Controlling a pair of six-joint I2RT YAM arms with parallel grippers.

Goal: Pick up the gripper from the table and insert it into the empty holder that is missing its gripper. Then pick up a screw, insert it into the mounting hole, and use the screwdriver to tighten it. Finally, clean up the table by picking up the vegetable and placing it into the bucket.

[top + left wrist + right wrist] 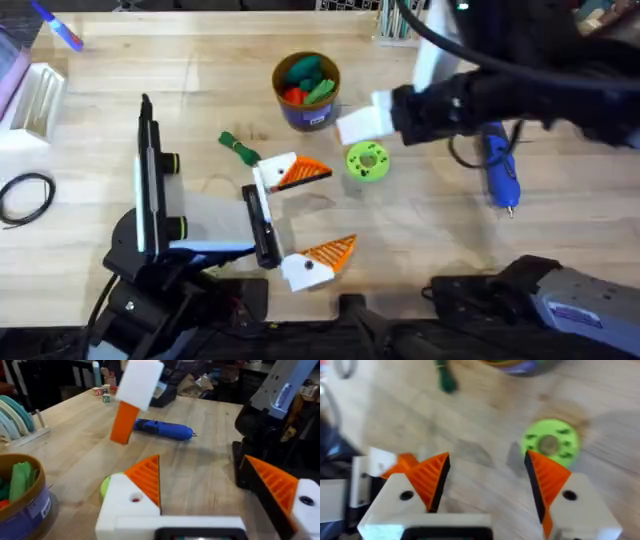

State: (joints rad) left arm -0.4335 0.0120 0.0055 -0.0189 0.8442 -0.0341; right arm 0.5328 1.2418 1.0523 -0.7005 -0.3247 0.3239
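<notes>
My right gripper (487, 485) is hanging spread and empty over the green disc (367, 161). My left gripper (312, 212) is resting spread on the table (450, 240), and the screwdriver (498, 167) is lying toward the right edge.

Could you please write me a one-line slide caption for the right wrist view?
Open right gripper hovering over the table beside the lime-green disc, dark-green vegetable lying beyond.

Both arms are black with cables; each gripper (485, 485) has white finger blocks, screw holes and orange ribbed pads (432, 477).
</notes>
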